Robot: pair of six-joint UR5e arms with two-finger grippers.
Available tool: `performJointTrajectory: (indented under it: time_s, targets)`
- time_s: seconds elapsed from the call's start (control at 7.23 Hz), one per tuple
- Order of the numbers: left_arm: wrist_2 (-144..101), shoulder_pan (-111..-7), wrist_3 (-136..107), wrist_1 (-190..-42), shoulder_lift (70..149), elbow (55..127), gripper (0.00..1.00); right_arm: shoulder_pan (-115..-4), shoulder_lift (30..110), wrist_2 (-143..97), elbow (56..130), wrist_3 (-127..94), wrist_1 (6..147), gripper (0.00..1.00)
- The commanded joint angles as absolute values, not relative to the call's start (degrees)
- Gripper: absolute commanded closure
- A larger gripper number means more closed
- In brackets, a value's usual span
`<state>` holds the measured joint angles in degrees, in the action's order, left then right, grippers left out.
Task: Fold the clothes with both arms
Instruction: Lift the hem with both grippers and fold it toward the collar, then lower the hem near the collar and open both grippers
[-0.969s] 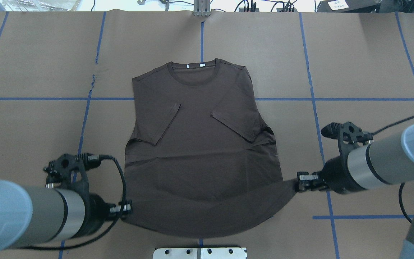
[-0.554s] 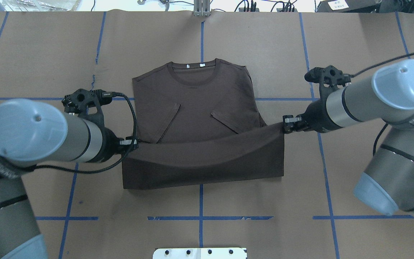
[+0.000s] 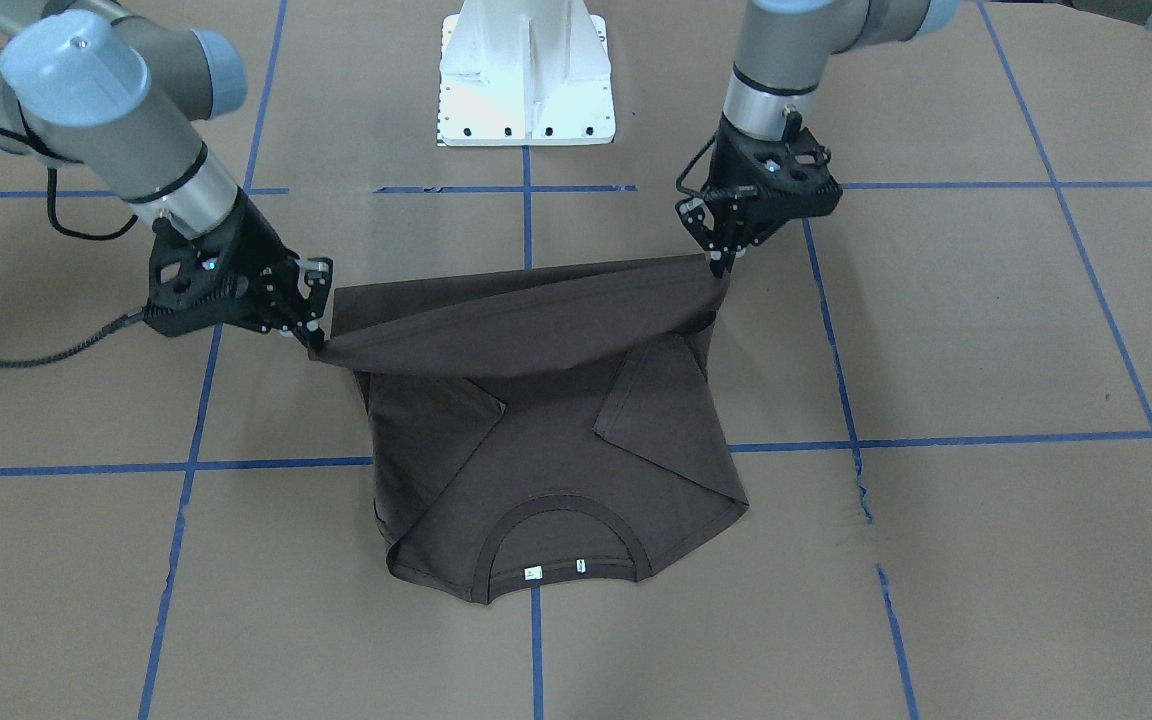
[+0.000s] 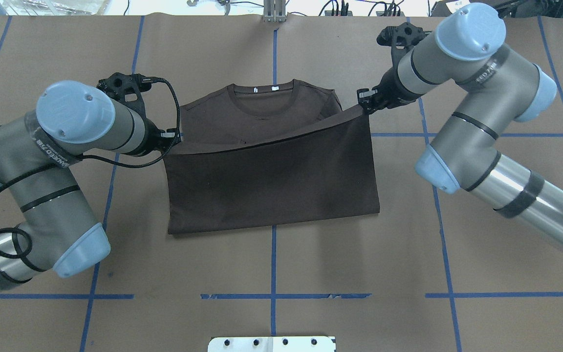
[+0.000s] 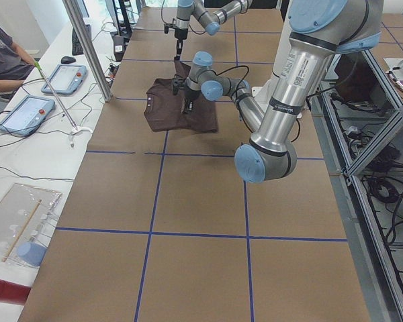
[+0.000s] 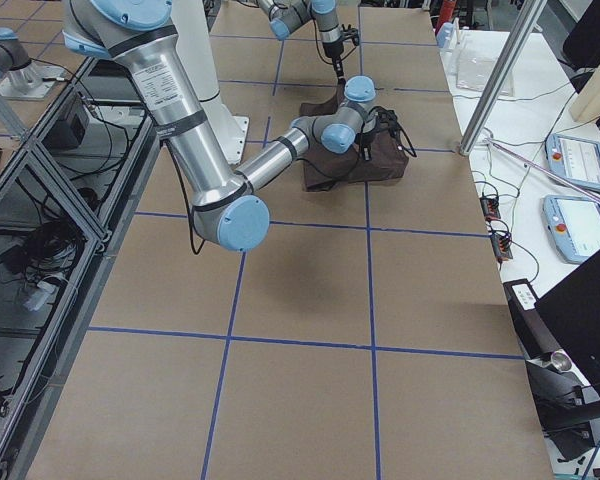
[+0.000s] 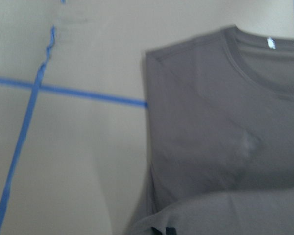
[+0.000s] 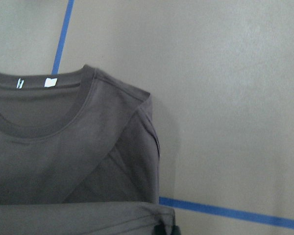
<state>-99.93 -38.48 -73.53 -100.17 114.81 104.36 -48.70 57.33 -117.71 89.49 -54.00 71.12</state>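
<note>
The dark grey-brown T-shirt (image 4: pixel 271 181) lies front up on the brown table, its collar (image 4: pixel 262 100) at the far side with sleeves folded in. Its lower half is doubled over toward the collar, and the hem hangs taut between both grippers a little above the chest. My left gripper (image 4: pixel 171 138) is shut on the hem's left corner. My right gripper (image 4: pixel 363 103) is shut on the right corner. In the front-facing view the T-shirt (image 3: pixel 556 440) shows the left gripper (image 3: pixel 721 262) and right gripper (image 3: pixel 316 340) lifting the hem. The white tags (image 8: pixel 50 82) show in the wrist views.
The table (image 4: pixel 408 244) is covered in brown paper with blue tape lines. The white pedestal base (image 3: pixel 526 75) stands at the near edge. A metal post (image 4: pixel 274 12) and cables sit at the far edge. Tablets (image 5: pixel 27 111) lie on a side bench.
Both grippers have carried the hem from the near side up and over toward the collar. The shirt's lower half now hangs over its middle.
</note>
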Motion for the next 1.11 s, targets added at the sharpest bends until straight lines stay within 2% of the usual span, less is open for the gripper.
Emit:
performJointTrajectory:
  time_s: [0.0, 0.28, 0.97]
  targets:
    - [-99.8, -41.2, -72.6, -105.7, 116.0, 97.7, 1.0, -50.4, 48.7, -117.9, 77.1, -53.4, 70.8, 1.0]
    - [-99.8, -42.4, -71.6, -106.2, 117.7, 94.2, 1.0, -50.6, 46.4, -117.8, 67.4, -53.3, 61.4, 1.0]
    - [-99.8, -44.5, -71.9, -109.0, 122.4, 86.0, 1.0, -50.6, 45.3, -117.7, 65.0, -53.4, 60.2, 1.0]
